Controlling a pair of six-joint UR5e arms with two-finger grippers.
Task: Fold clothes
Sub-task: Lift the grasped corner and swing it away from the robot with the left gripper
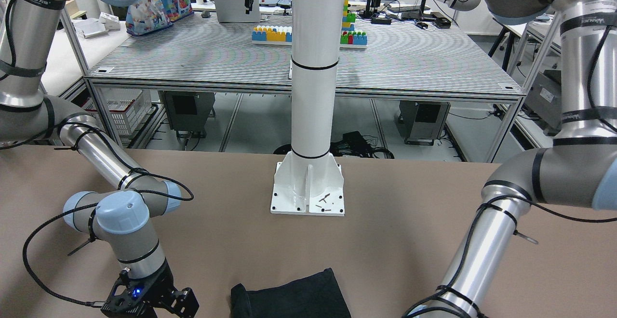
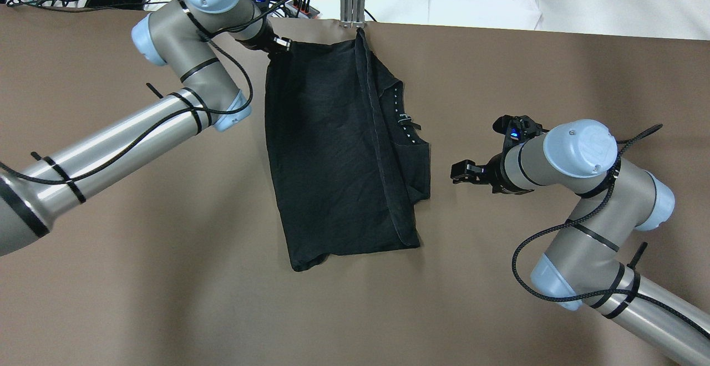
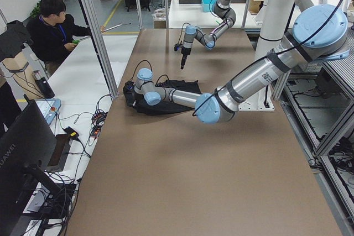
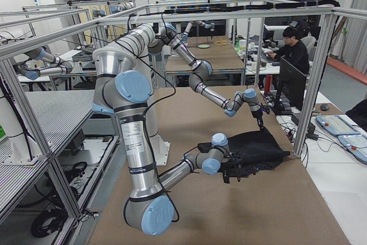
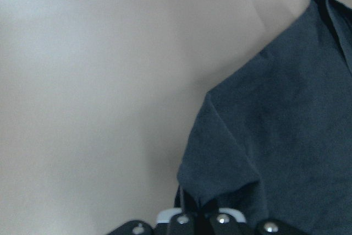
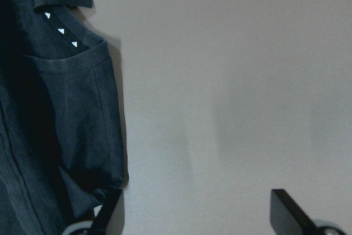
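Black T-shirt (image 2: 327,150) lies flat in the middle of the desk (image 2: 138,299). One side is lapped over along a long hem ridge running from 12 to 5 o'clock, and the white-printed neck label (image 2: 404,117) shows at its 2 o'clock. Cloth reads thin, limp and light, likely to sag and crease, so best pinched at corners or hems and kept taut, not grabbed mid-panel. Left claw (image 2: 280,44) sits at the shirt's 11 o'clock corner, apparently clamped on that corner going by the wrist view; right claw (image 2: 463,172) hovers just off the 3 o'clock edge, fingers spread wide, holding nothing.
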